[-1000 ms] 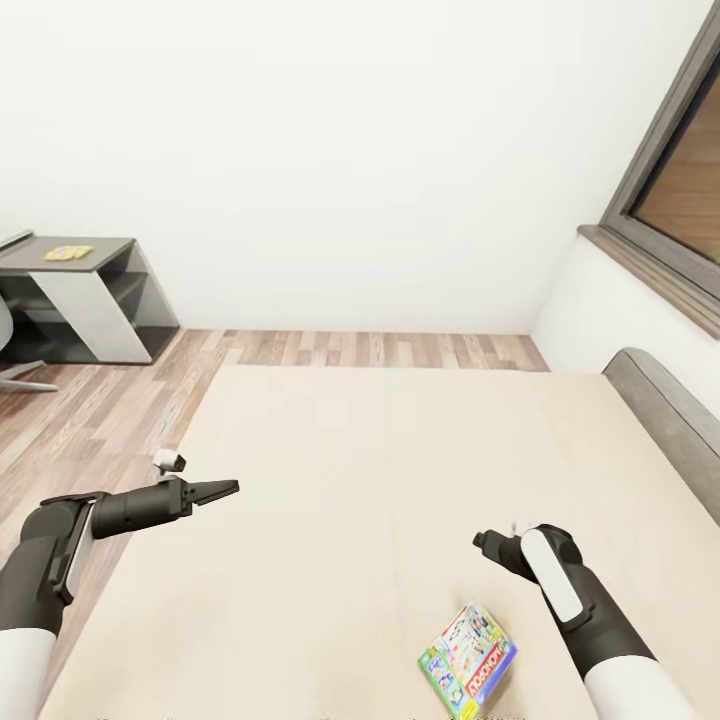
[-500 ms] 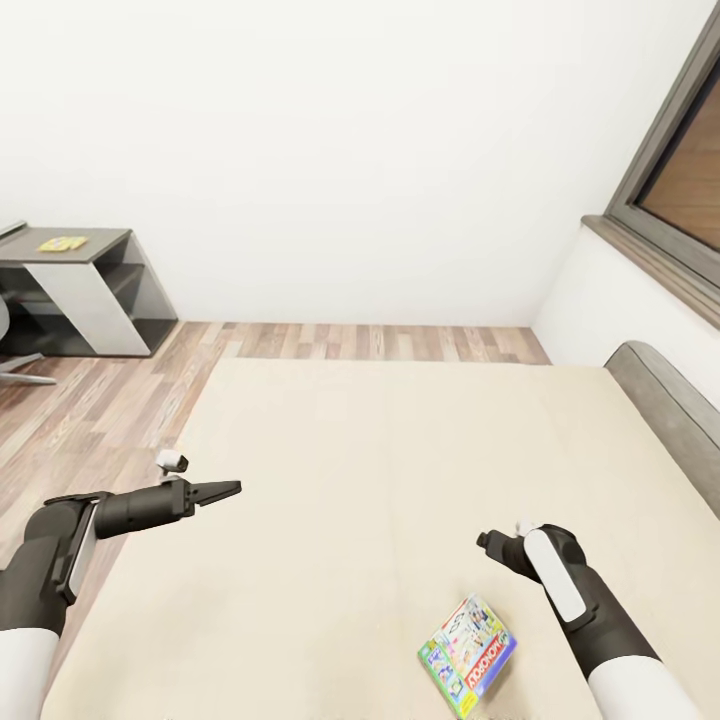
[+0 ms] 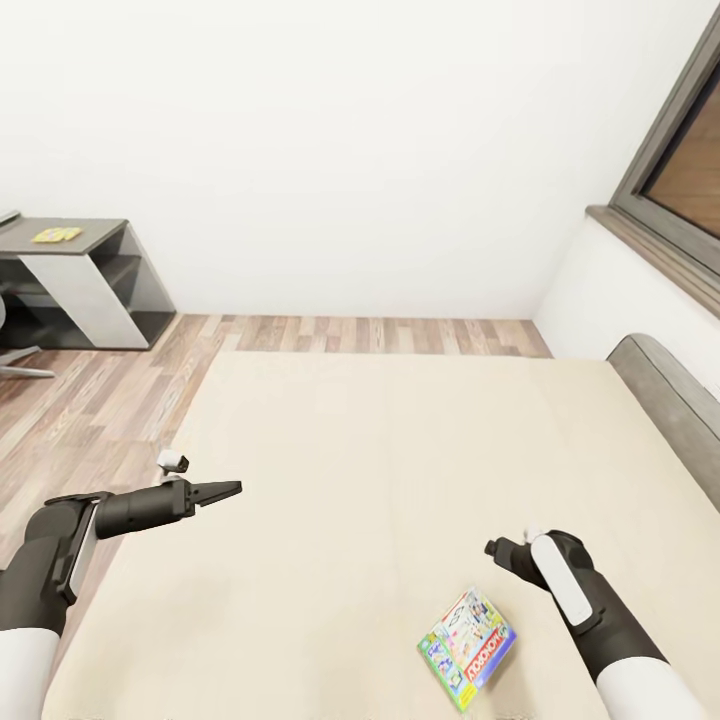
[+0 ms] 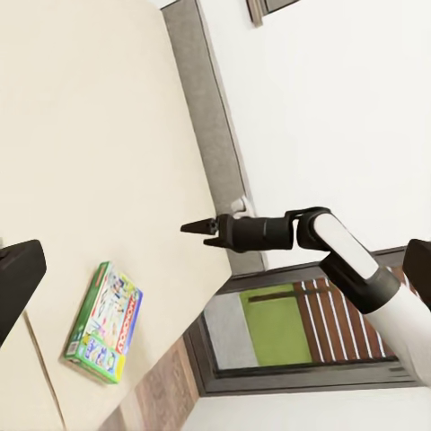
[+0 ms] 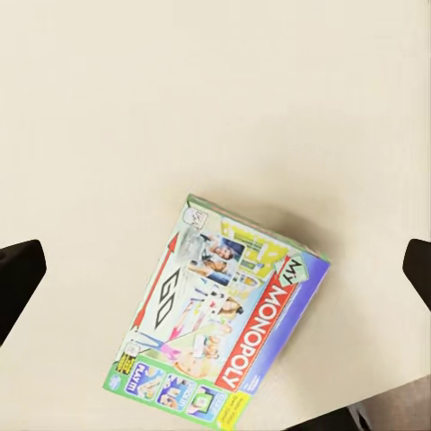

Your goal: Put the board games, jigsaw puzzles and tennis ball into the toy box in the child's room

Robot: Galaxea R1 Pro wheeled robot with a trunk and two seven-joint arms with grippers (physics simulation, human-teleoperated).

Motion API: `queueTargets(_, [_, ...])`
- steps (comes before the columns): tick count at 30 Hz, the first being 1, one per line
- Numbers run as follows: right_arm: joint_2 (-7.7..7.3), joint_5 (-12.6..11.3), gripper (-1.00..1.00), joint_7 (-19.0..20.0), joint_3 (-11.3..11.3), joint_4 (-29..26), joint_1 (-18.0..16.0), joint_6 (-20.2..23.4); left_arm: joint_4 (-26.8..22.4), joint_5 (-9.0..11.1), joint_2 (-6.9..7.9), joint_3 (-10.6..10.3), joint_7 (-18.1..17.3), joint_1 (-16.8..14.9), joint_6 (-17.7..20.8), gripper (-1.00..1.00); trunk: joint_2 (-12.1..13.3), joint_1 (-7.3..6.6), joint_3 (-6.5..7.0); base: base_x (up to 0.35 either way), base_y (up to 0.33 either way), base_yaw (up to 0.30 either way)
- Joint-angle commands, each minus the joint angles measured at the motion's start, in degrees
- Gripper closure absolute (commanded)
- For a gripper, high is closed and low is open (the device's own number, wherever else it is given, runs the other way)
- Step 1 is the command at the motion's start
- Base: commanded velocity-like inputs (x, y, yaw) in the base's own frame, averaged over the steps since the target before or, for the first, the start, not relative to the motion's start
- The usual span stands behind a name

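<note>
One board game, a white-green-yellow Monopoly box, lies flat on the cream bed near its front edge. In the right wrist view the board game lies below the dark fingertips, which stand far apart at the frame's edges. My right gripper hovers open just above and behind the box, holding nothing. My left gripper hangs open over the bed's left side, empty. The table stands far left by the wall with a small flat yellow item on its dark top. The toy box, tennis ball and jigsaw puzzles are out of view.
A grey headboard runs along the bed's right side under a dark-framed window. Wood-plank floor lies between bed and table. A chair base shows at the far left edge.
The whole view has shifted a little, so the camera moved. My right gripper has edged slightly right and closer to the board game. The left arm holds its pose.
</note>
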Motion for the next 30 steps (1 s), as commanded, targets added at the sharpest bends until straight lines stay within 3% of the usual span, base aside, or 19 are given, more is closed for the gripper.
queueTargets(1, [-0.1,-0.6,-1.0,-0.3,0.0,0.1,-0.1,-0.1,0.0,-0.2,0.0,0.0,-0.3,0.0,0.6,-1.0,-0.1,0.03,-0.19,0.0,0.0,0.0])
queueTargets(9, [-0.62,-0.7,-1.0,3.0,0.2,1.0,0.0,-2.5,0.0,-0.3,-0.01,0.0,-0.2,0.0,0.6,-1.0,-0.1,0.03,-0.94,0.0,0.0,0.0])
queueTargets(20, [-0.7,-0.6,-1.0,3.6,0.1,1.1,0.0,-2.8,0.0,-0.1,-0.31,0.0,1.3,0.0,0.6,-1.0,-0.1,0.03,-1.97,0.0,0.0,0.0])
queueTargets(26, [-0.66,-0.7,-1.0,3.6,0.1,1.0,0.0,-2.7,0.1,-0.2,-1.99,0.0,3.1,0.0,0.6,-1.0,-0.1,0.03,-2.54,0.0,0.0,0.0])
queueTargets(30, [-0.51,-0.7,-1.0,3.6,0.1,1.0,0.0,-2.7,0.0,-0.1,-2.34,0.0,4.2,0.0,0.5,-1.0,-0.1,0.03,-2.91,0.0,0.0,0.0])
